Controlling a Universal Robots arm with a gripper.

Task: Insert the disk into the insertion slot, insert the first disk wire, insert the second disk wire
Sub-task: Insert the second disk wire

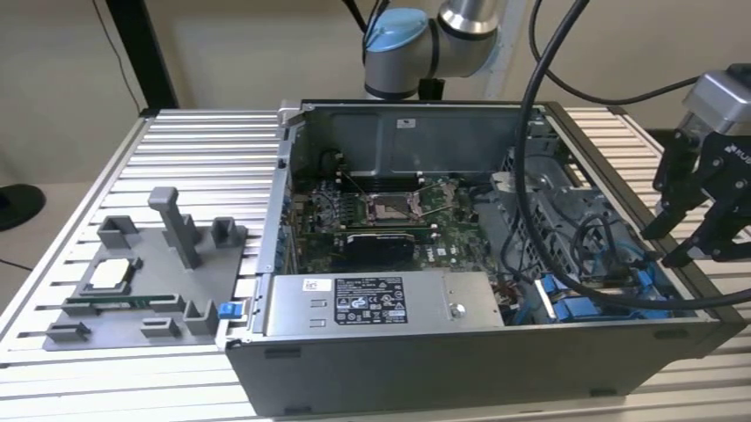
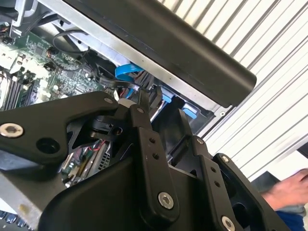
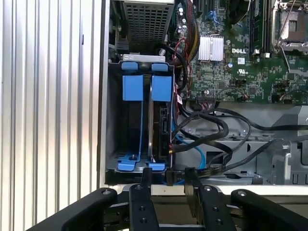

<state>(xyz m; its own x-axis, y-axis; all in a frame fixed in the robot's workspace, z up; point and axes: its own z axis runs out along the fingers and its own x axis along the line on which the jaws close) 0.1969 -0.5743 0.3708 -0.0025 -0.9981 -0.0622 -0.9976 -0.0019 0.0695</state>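
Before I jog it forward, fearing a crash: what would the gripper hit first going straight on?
Likely the near end of the insertion slot, at its blue tabs and the black cables beside them. Depth is unclear, so the open gripper might catch the case rim first.

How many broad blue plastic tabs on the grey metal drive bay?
2, side by side at the end of the drive bay nearest the perforated grey cage: one tab by the case wall, the other tab by the black cables. Others may be hidden.
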